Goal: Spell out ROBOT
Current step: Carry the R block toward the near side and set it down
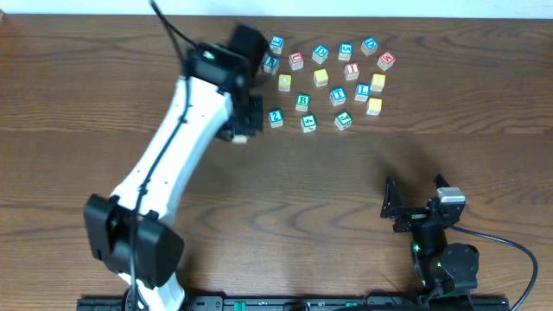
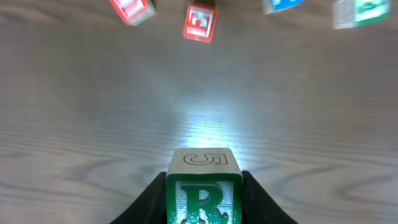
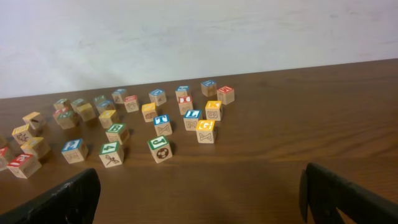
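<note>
My left gripper [image 2: 203, 202] is shut on a wooden block with a green letter R [image 2: 202, 194] and holds it well above the bare wood. In the overhead view the left gripper [image 1: 244, 121] is left of the block cluster [image 1: 333, 78], and the R block is mostly hidden under it. The cluster holds several lettered blocks, among them a green B block [image 1: 302, 102] that also shows in the right wrist view [image 3: 117, 132]. My right gripper [image 1: 415, 206] is open and empty at the front right, with its fingers wide apart in the right wrist view [image 3: 199, 193].
Red blocks [image 2: 199, 23] [image 2: 132, 9], a blue block [image 2: 283, 5] and a green block [image 2: 367, 11] lie just ahead of the left gripper. The brown wooden table [image 1: 346, 190] ends at a white wall [image 3: 199, 37] behind the blocks.
</note>
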Tool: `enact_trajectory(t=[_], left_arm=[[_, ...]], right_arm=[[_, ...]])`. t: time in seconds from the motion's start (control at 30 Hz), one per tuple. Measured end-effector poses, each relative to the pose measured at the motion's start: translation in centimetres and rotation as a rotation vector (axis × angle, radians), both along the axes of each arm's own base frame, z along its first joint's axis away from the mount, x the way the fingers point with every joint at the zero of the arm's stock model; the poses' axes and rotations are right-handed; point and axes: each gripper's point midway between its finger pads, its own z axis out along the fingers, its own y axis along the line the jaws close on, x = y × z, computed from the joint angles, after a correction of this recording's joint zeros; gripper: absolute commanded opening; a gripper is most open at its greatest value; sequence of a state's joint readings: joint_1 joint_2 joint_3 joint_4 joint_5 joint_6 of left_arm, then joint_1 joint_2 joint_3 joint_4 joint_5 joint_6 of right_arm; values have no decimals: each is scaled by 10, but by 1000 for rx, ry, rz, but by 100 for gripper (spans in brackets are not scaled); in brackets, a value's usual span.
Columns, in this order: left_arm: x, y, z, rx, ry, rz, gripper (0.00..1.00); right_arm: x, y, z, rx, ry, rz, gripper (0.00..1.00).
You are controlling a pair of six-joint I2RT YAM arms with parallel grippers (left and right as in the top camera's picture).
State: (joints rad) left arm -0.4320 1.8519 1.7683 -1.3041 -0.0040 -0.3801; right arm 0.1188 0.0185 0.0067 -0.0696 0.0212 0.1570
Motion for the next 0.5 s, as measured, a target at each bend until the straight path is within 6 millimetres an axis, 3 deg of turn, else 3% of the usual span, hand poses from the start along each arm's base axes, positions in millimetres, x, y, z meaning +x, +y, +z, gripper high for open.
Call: enact_trajectory(t=[0.23,0.5], left_arm=[[-15,-2,-79,32,46,45,20],[-11,-4,-124,-2,-12,88,20]], right_arm=[[0,0,0,0,0,0,99],[0,0,0,0,0,0,99]])
